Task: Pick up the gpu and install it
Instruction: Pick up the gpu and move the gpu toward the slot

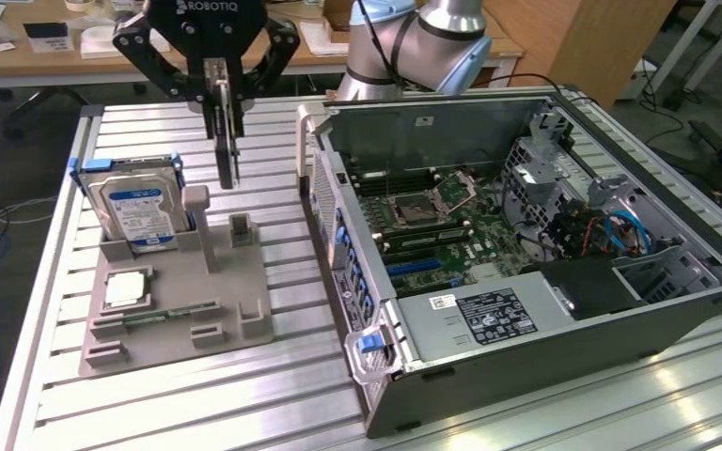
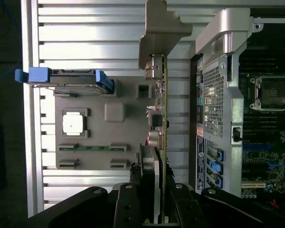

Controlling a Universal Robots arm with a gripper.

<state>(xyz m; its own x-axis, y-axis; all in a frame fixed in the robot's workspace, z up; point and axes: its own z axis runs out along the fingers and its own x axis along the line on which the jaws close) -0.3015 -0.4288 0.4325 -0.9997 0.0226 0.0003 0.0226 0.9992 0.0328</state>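
The gpu (image 1: 226,141) hangs upright and edge-on as a thin dark card above the grey holder tray (image 1: 229,310), clear of its slots. My gripper (image 1: 221,83) is shut on the card's upper edge, its black fingers pressing on both faces. In the wrist view the gpu (image 2: 157,118) runs lengthwise away from my gripper (image 2: 154,206), with its metal bracket (image 2: 162,28) at the far end. The card hovers between the tray (image 2: 114,142) and the open computer case (image 2: 218,95).
The open computer case (image 1: 662,310) lies on its side at the exterior view's right, showing the motherboard (image 1: 443,221) and blue slots (image 1: 414,267). On the tray stand a silver hard drive (image 1: 135,211), a square chip (image 1: 127,289) and a memory stick (image 1: 161,318). Slatted aluminium table (image 1: 260,395).
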